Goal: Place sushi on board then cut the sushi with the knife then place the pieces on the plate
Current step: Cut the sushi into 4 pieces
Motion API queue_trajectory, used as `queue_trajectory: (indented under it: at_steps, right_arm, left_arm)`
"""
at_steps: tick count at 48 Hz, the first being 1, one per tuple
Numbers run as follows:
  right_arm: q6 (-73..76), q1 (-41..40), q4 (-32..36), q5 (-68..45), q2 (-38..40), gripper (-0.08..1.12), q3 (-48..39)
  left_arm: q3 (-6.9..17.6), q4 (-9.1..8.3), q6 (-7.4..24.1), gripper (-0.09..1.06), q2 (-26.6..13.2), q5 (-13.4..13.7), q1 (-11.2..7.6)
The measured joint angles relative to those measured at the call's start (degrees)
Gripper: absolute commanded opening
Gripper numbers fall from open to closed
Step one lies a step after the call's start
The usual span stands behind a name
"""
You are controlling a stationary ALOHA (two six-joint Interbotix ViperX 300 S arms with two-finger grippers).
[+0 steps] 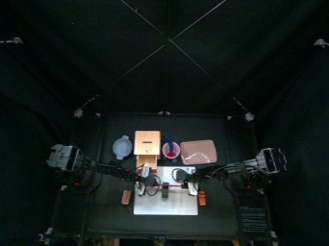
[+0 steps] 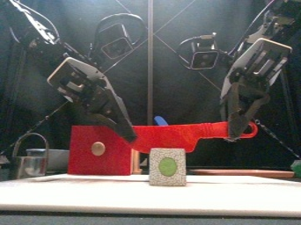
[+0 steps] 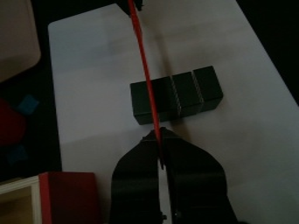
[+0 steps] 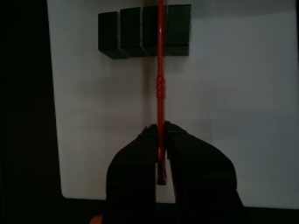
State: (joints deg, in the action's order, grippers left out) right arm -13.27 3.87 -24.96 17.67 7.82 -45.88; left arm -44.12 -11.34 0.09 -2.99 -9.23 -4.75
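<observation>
Board [image 1: 167,204]: white, near centre.
Left gripper [image 3: 159,133]: clamped on knife's left end.
Right gripper [image 4: 158,131]: clamped on its right end.
Knife [image 2: 177,134]: red, level above sushi.
Sushi [image 2: 166,167]: on board, blocks together.
Cut: lower both ends evenly onto a seam, keeping blade level.

From the top, the things on the board [image 1: 167,204] are too small to tell apart. From the front, the left hand [image 2: 121,130] hides one end of the knife [image 2: 182,134], the knife hides most of a blue thing [image 2: 159,120], and a green thing [image 2: 294,167] at the side is cut off. In both wrist views the knife's far end runs off the edge.
</observation>
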Motion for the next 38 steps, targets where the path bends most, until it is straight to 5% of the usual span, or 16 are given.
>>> queue_trajectory:
  at_steps: [38]
  right_arm:
    - [0.0,0.18,0.09,0.09,-9.05,0.22,3.08]
  left_arm:
    - [0.79,-0.18,0.26,0.26,-4.22,2.11,-0.44]
